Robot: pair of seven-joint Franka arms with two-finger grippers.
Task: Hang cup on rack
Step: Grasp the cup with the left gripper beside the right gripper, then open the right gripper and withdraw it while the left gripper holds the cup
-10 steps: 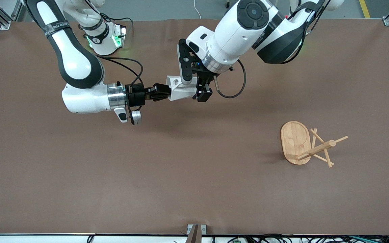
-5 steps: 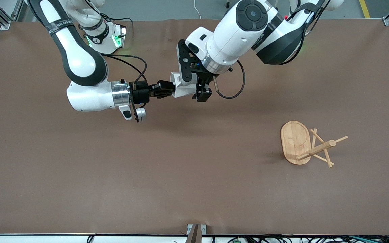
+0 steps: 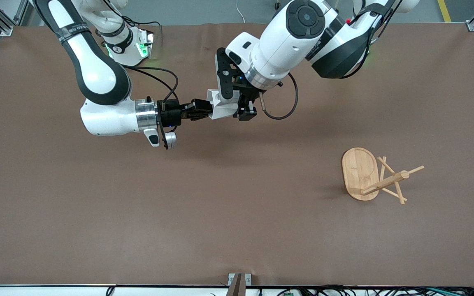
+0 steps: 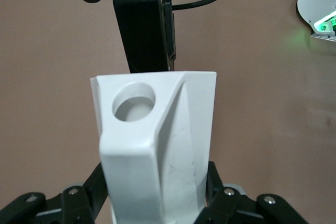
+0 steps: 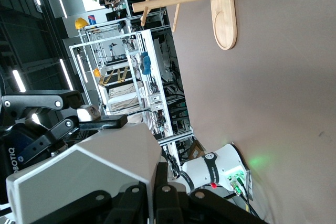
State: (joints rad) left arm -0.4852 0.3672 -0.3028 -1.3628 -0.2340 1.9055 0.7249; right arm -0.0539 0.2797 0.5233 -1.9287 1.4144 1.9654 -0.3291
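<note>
The white faceted cup [image 3: 220, 107] is held in the air over the table's middle, toward the robots' bases. My right gripper [image 3: 204, 110] is shut on the cup's rim wall, one finger inside and one outside [image 5: 157, 192]. My left gripper [image 3: 235, 102] comes down from above, and its fingers press both sides of the cup body [image 4: 156, 182]. In the left wrist view the cup's handle [image 4: 135, 102] with its round hole faces the camera, and one of the right gripper's fingers [image 4: 144, 30] shows past it. The bamboo rack [image 3: 360, 174] stands upright toward the left arm's end of the table, far from both grippers.
The rack's post and crossing pegs [image 3: 393, 179] rise above its oval base; it also shows in the right wrist view [image 5: 223, 14]. The right arm's base [image 3: 130, 45] glows green at the table's edge. Brown table surface lies all around.
My right arm held the cup nearly still between the left gripper's fingers. The left gripper's fingers then drew in against the cup. The rack has not moved.
</note>
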